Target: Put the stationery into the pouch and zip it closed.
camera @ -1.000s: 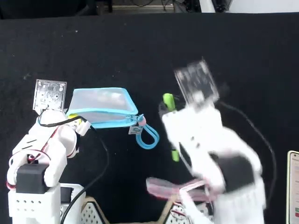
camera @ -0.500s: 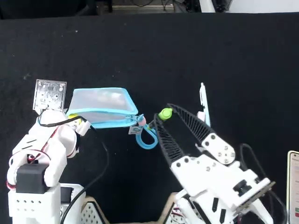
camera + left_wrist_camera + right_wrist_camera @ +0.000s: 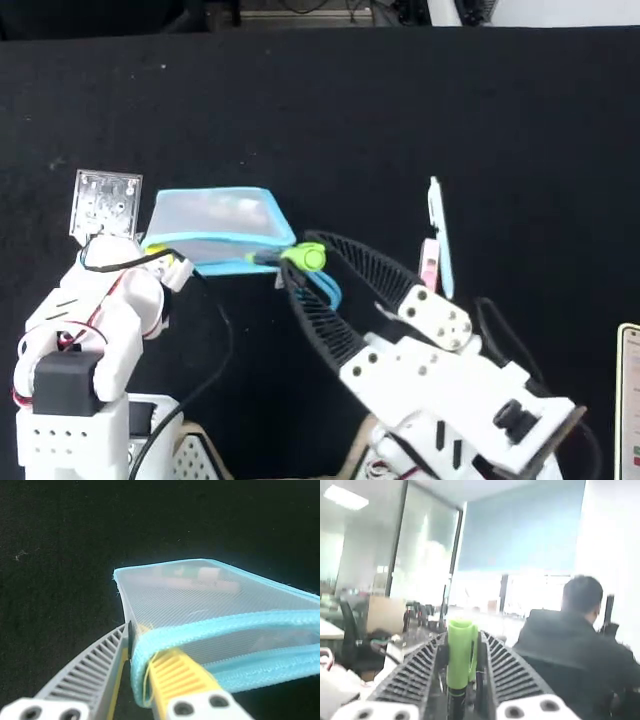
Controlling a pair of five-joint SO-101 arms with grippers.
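The blue mesh pouch (image 3: 215, 225) lies on the black table (image 3: 400, 110). The left gripper (image 3: 137, 647) is clamped tight on one end of the pouch. At the pouch's other end, the right gripper (image 3: 294, 256) pinches a green marker (image 3: 303, 257) between nearly closed jaws, its green tip over the pouch's opening.

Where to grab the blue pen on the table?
Grip the blue pen at its far half, from above, jaws across its narrow width. It lies flat, long axis running away from the arms, and a pink item sits against its near end, so the far half is free. The right gripper holds a green marker, so that goes first.
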